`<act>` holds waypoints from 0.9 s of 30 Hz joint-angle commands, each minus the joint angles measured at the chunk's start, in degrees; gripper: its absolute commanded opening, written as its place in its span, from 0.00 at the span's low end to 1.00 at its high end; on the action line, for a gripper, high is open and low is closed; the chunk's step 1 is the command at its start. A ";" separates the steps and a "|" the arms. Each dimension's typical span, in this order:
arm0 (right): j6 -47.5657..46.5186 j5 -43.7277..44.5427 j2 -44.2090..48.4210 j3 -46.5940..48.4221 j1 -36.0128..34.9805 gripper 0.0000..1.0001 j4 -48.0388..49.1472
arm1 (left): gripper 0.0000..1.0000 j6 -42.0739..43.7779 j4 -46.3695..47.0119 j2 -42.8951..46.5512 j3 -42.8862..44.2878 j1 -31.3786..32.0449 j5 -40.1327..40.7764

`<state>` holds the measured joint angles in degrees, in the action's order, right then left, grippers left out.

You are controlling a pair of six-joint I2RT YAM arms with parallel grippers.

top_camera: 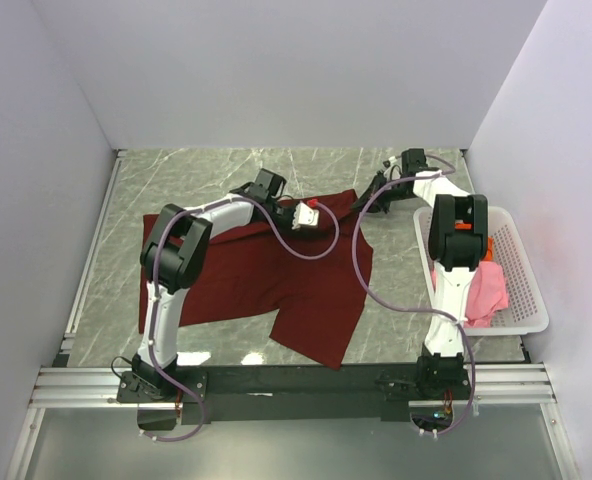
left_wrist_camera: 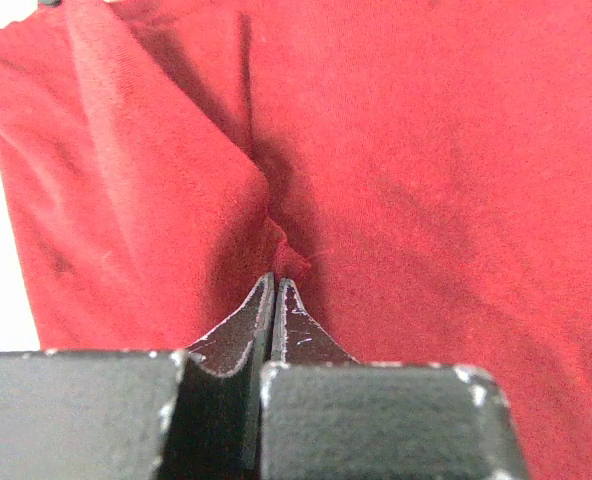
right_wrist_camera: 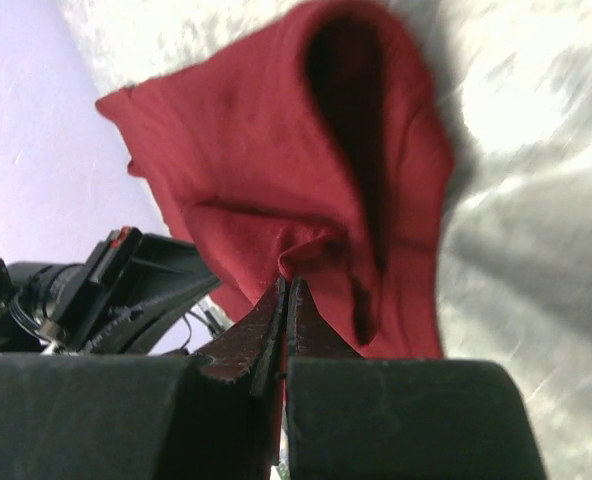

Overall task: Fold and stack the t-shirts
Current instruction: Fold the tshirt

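- Dark maroon t-shirt (top_camera: 246,280): lies mostly spread on the marble surface (top_camera: 206,175), centre of the work area, between the two arms. Its far right portion is lifted and bunched where both arms meet it.
- Left end effector (left_wrist_camera: 276,285): fingers closed together, pinching a raised fold of the maroon cloth; creases run from the pinch point.
- Right end effector (right_wrist_camera: 288,288): fingers clenched on a gathered edge of the same shirt; the cloth above the grip stands up off the surface in a hollow fold.
- Light pink t-shirt (top_camera: 491,290): crumpled inside the white perforated basket (top_camera: 531,290), at the right of the surface.
- Orange t-shirt (top_camera: 488,243): only a small patch visible in the basket, behind the right arm.
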<state>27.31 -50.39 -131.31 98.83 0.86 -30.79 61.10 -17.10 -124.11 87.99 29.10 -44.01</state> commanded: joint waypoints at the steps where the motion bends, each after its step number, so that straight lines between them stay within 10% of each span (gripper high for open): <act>1: -1.91 -1.38 6.93 -1.44 -0.16 0.00 -2.25 | 0.00 -1.51 -0.56 6.07 -0.53 -0.27 -4.94; 27: -13.59 0.29 15.55 -14.09 -0.60 0.00 -14.21 | 0.01 7.98 -20.34 9.94 -3.87 -2.74 -16.11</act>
<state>17.04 -50.35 -120.66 86.17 0.62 -42.28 65.56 -34.20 -116.46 85.36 26.28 -56.23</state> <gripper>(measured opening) 0.008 0.013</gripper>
